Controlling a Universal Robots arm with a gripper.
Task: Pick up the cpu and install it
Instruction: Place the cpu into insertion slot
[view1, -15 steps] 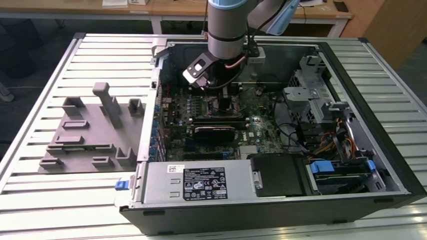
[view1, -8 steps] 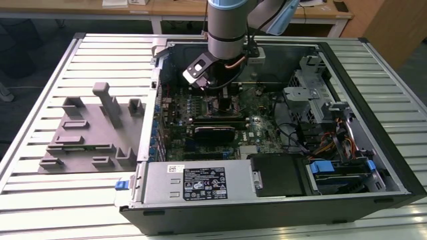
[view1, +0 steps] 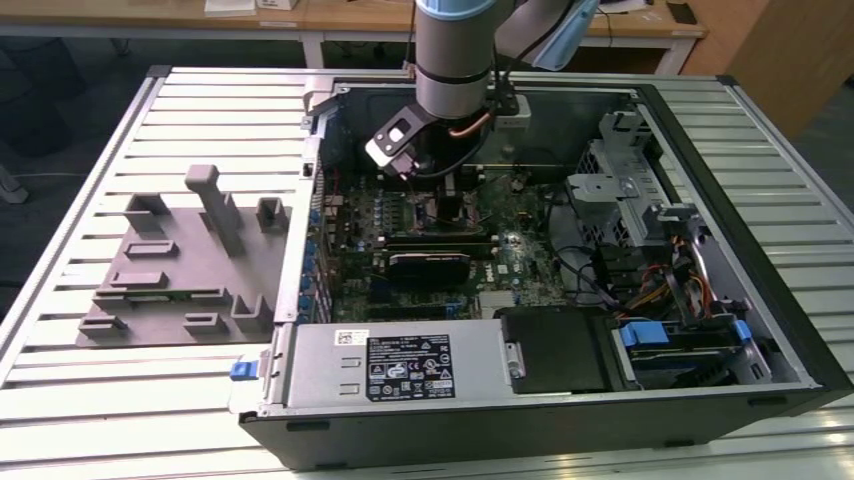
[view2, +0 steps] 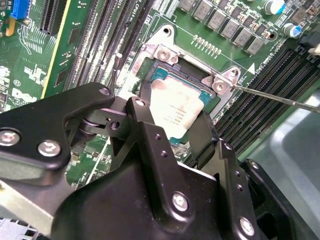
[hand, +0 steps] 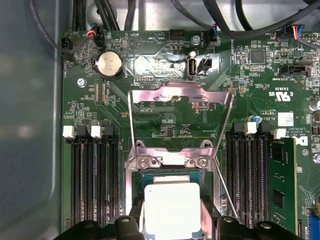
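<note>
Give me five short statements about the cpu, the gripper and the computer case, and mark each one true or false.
1. The cpu lies at the open socket. True.
2. The load plate is folded down over the cpu. False: it is swung open, away from the cpu.
3. The computer case lies on its side with the inside open to view. True.
4. The grey plastic blocks sit inside the case. False: they are on the table, at the exterior view's left of the case.
5. The gripper hangs over the power supply. False: it is over the motherboard, at the cpu.
</note>
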